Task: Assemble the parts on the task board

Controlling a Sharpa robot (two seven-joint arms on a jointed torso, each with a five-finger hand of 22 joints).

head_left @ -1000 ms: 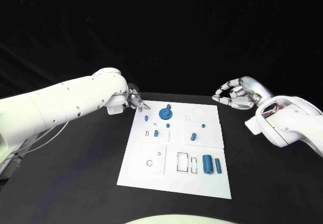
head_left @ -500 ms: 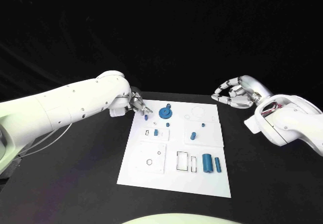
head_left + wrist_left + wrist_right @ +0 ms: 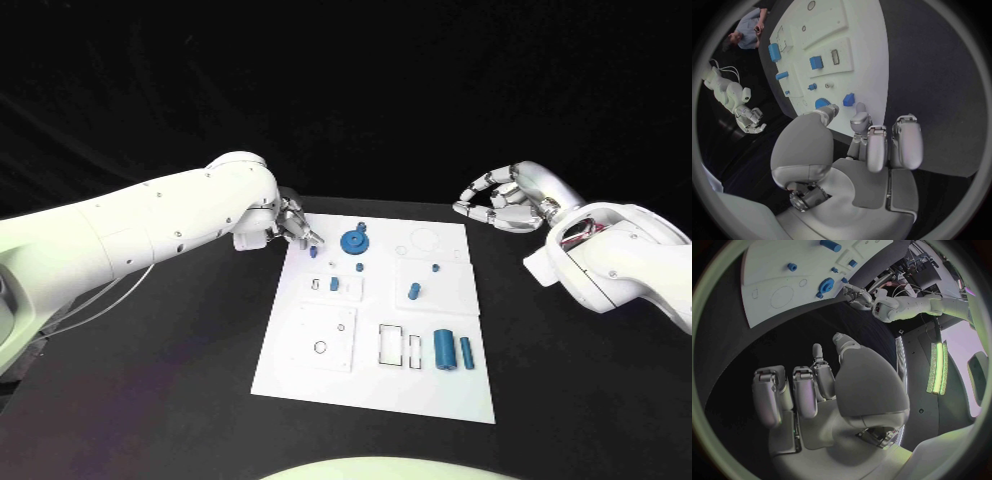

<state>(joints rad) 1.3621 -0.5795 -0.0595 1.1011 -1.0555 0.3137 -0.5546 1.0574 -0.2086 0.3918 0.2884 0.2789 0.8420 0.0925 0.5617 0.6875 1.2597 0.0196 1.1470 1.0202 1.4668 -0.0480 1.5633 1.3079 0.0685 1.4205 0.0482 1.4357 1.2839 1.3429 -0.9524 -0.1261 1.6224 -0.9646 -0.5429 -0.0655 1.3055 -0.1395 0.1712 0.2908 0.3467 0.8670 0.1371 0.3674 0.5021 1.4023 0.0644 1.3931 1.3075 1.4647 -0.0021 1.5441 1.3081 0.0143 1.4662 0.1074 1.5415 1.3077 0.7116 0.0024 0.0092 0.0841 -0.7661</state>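
From my remote station: blue cylindrical parts [image 3: 447,352] lie at the white task board's [image 3: 332,385] near edge. At the far left corner my left hand [image 3: 293,220] reaches fingers-apart, grasping nothing, for a small blue peg [image 3: 313,252]; my right hand [image 3: 500,203] waits curled, empty, off-board.

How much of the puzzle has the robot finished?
Hardly any looks done: blue parts, like the round gear and two cylinders, lie scattered over the task board. The left hand reaches for a small blue piece at the board's corner. The right hand waits off the board, holding nothing.
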